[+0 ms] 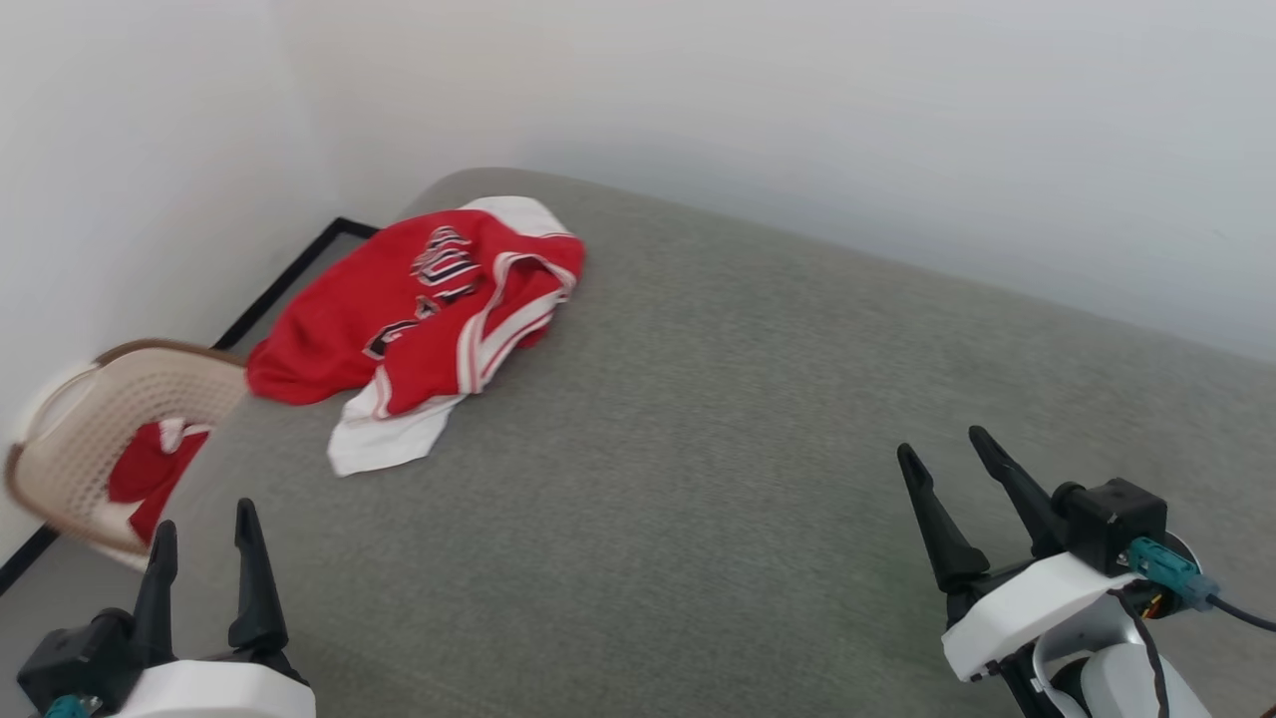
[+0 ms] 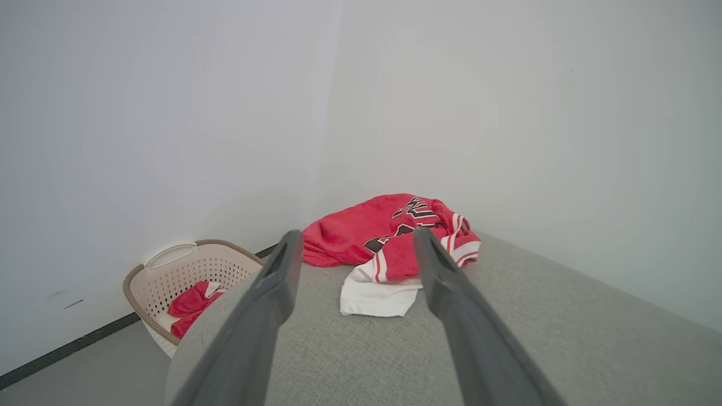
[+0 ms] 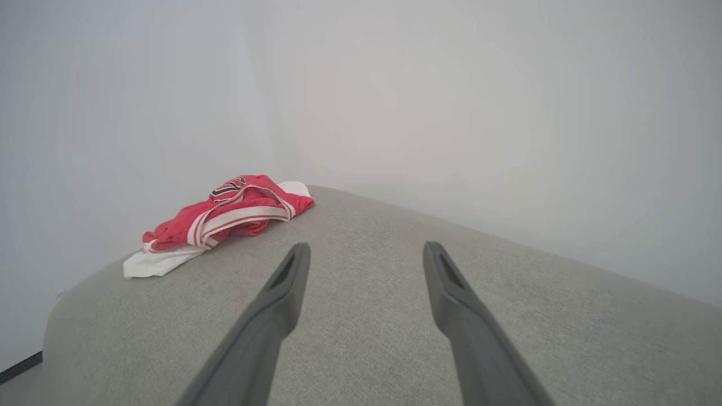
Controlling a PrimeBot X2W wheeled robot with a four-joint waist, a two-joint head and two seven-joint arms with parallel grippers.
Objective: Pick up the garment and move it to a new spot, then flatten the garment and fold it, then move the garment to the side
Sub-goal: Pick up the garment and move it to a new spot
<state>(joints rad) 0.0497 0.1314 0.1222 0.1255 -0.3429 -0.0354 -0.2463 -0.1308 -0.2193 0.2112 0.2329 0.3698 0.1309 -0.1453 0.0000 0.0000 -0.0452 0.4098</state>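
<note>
**A:** Has it made a start on that shirt?

**B:** Not by the look of it. The garment (image 1: pixel 419 309) lies in a crumpled heap at the upper left of the head view, on the far corner of the grey fabric-covered tabletop (image 1: pixel 748 449). A white piece of it spills toward the lower left, and nothing is touching it.

**A:** And the claws?

**B:** The left claw (image 1: pixel 204 519) sits at the lower left and the right claw (image 1: pixel 942 444) at the lower right. Both are spread wide and hold nothing, well apart from the heap.

**A:** So all of it is left to do?

**B:** I'd say so: the pick-up, the move, the flattening, the fold and the setting aside. The lettering is bunched up, so it isn't flat.

**A:** What's in the basket?

**B:** The basket (image 1: pixel 60 439) at the left edge, beside the tabletop, holds something red and white (image 1: pixel 150 469). It's blurred there, so I can't tell what it is.
</note>
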